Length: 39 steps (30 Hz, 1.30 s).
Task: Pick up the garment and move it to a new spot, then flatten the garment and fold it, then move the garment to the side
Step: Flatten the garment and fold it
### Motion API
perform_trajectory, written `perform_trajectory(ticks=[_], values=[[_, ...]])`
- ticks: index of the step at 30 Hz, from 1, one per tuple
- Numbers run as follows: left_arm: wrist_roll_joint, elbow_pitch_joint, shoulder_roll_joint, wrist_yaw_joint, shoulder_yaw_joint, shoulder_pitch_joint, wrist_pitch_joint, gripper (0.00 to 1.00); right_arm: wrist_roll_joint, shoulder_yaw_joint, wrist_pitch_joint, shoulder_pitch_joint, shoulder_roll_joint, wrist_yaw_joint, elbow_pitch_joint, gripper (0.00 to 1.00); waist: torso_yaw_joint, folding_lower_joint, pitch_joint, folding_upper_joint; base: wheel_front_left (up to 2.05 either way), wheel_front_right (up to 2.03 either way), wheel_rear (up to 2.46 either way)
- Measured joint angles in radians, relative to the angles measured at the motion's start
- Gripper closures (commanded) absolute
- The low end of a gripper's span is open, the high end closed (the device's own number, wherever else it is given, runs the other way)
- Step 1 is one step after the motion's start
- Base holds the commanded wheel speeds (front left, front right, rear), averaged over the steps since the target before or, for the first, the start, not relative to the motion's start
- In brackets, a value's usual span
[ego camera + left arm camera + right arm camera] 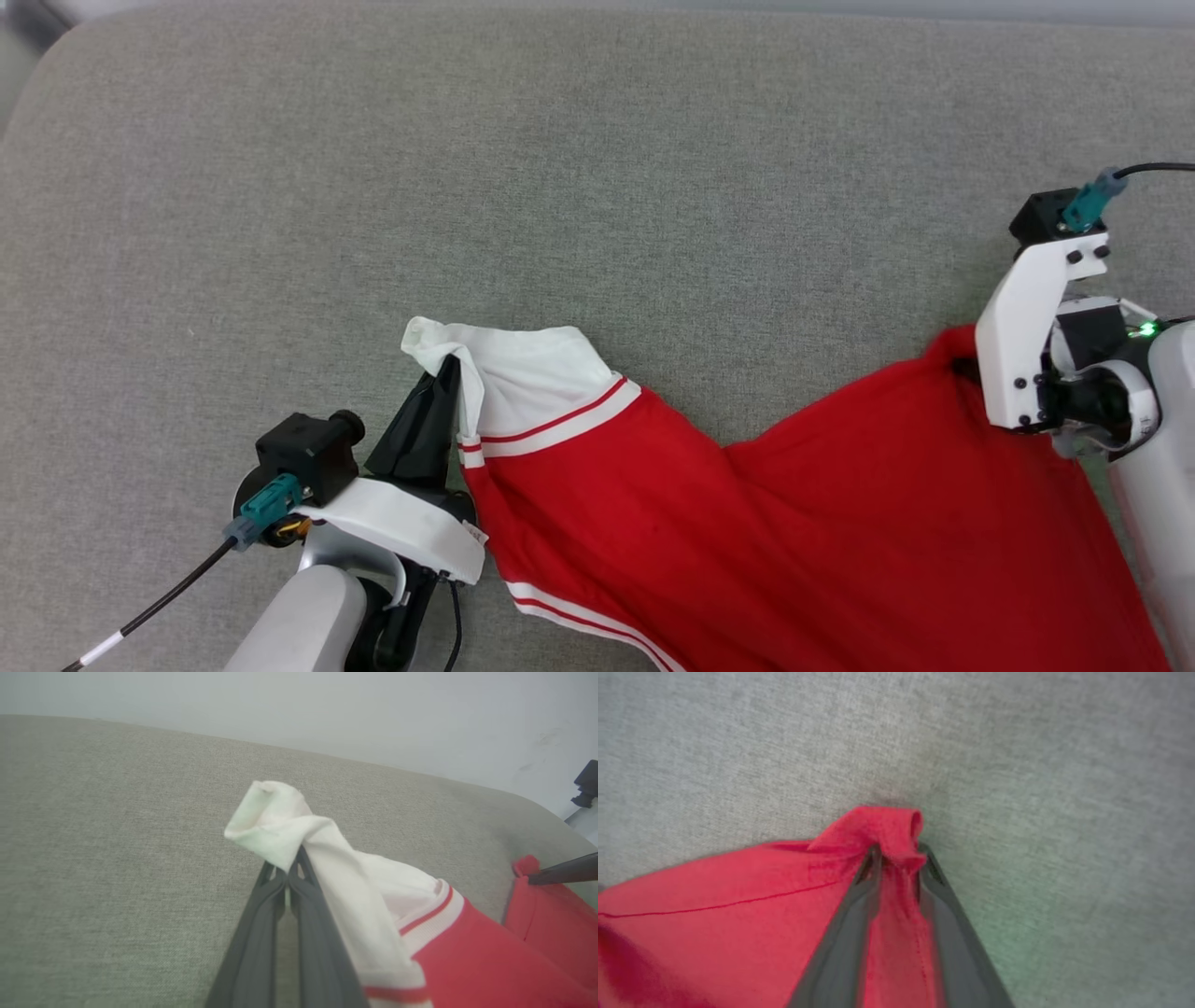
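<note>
Garment judged soft, limp, light; sagged between grips. Left fingers pinched white sleeve; right fingers clamped bunched red corner. Edges best hold.

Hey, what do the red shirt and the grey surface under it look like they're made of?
Garment: looks like a soft, matte knit, maybe polyester or cotton jersey; it bunches and drapes in loose folds, with ribbed-looking striped trim. Grey surface: seemingly woven upholstery cloth, matte and heathered, with a fine visible weave and a rounded, padded-looking corner.
</note>
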Motion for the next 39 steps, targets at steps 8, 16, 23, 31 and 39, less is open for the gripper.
perform_trajectory(ticks=[8, 16, 23, 31, 39], values=[[-0.013, 0.042, 0.008, -0.002, 0.003, 0.011, 0.001, 1.0, 0.007, 0.04, -0.134, 0.028, -0.01, 0.002, 0.017, 1.0, -0.007, 0.0001, -0.08, 0.0, 0.0, 0.0, 0.0], [-0.026, 0.11, 0.042, -0.017, 0.007, -0.053, 0.066, 1.0, -0.031, -0.001, -0.299, 0.066, -0.018, 0.002, 0.039, 1.0, -0.025, 0.0, -0.245, 0.0, 0.0, 0.0, 0.0], [-0.02, 0.221, 0.053, -0.037, 0.016, -0.234, 0.116, 1.0, -0.069, -0.034, -0.402, 0.036, 0.0, 0.002, 0.056, 1.0, -0.066, -0.0002, -0.349, 0.0, 0.0, 0.0, 0.0], [-0.062, 0.419, 0.041, -0.083, 0.062, -0.481, 0.123, 1.0, -0.118, -0.053, -0.491, -0.089, 0.015, 0.002, 0.089, 1.0, -0.112, -0.0001, -0.345, 0.0, 0.0, 0.0, 0.0], [-0.049, 0.536, 0.058, -0.109, 0.075, -0.782, 0.131, 1.0, -0.143, -0.049, -0.575, -0.296, 0.006, 0.002, 0.072, 1.0, -0.127, -0.0001, -0.232, 0.0, 0.0, 0.0, 0.0]])
